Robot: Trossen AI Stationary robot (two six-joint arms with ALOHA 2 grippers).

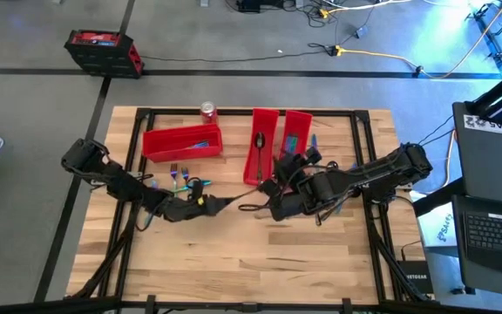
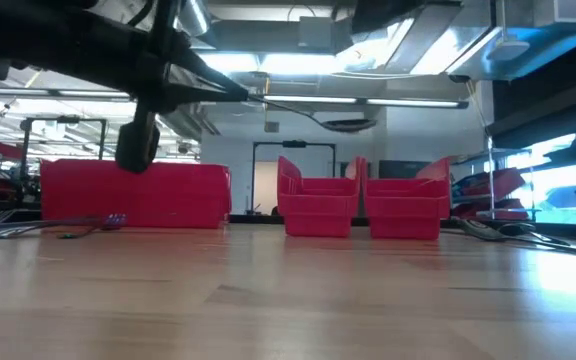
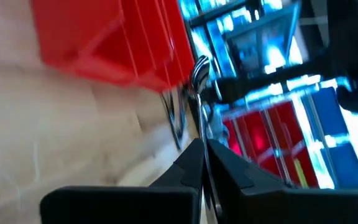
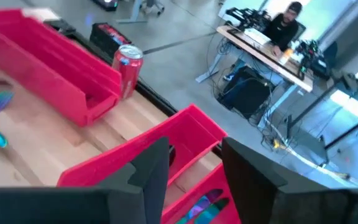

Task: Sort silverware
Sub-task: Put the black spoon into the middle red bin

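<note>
My left gripper (image 1: 206, 202) hovers over the middle of the table, shut on one slender piece of silverware (image 3: 199, 74) that points toward the red bins. My right gripper (image 4: 194, 171) is open and holds nothing, raised above the near ends of the two upright red bins (image 1: 268, 144). A dark spoon (image 1: 260, 144) lies in one of them and blue pieces (image 1: 293, 139) lie in the other. A third red bin (image 1: 183, 142) lies crosswise at the left. Loose forks (image 1: 177, 177) lie flat on the table in front of it. My left gripper pinches the piece's thin shaft (image 3: 206, 127) between its two fingers. The piece runs along the fingers and sticks out past their tips, its broad end (image 3: 199, 65) farthest out. It is held roughly level, clear of the table.
A red soda can (image 1: 207, 110) stands at the far edge, between the crosswise bin and the upright ones. A black cable loop (image 1: 249, 207) hangs from my right arm between the two grippers. Bare wood stretches toward the table's near edge (image 1: 234, 270). A person sits at a desk beyond the table (image 4: 284, 25).
</note>
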